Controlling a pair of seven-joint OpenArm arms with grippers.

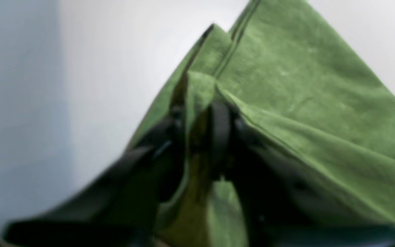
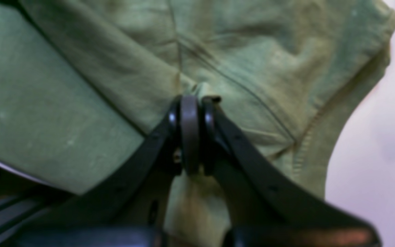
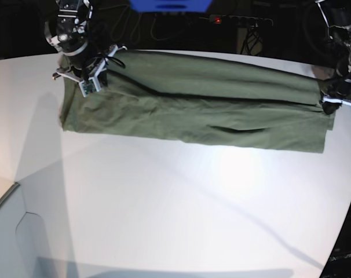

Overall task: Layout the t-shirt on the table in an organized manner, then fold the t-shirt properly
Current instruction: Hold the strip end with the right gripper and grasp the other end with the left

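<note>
Left gripper: the left gripper (image 1: pixel 201 137) is clamped down on a bunched hem corner of the t-shirt (image 1: pixel 286 85); in the wrist view, green folds rise between the dark fingers (image 1: pixel 219 133) toward 12 o'clock.

Right gripper: the right gripper (image 2: pixel 190 133) is pinched tight on cloth too, its pads (image 2: pixel 189 130) pressed together with a tuck of the t-shirt (image 2: pixel 81 85) squeezed through, a sleeve-like flap hanging off at 2 o'clock.

Base view, arms: the right gripper (image 3: pixel 90 74) sits at about 10 o'clock on the desk (image 3: pixel 175 214), the left gripper (image 3: pixel 336 95) at about 3 o'clock, well apart.

T-shirt position: the t-shirt (image 3: pixel 198 104) is stretched in a long band between the two grippers across the far side of the desk, lower edge lying on the white top, near half bare.

Handling: soft, light, limp cloth by the look of it; it sags and creases wherever unsupported, so it likely needs both ends kept taut.

Where to hold: seams, hem corners and shoulder points look the best bet, since doubled fabric there gives the pads something to bite.

Risk: a thin single layer could slip free or drag wrinkles along the smooth desk.
</note>
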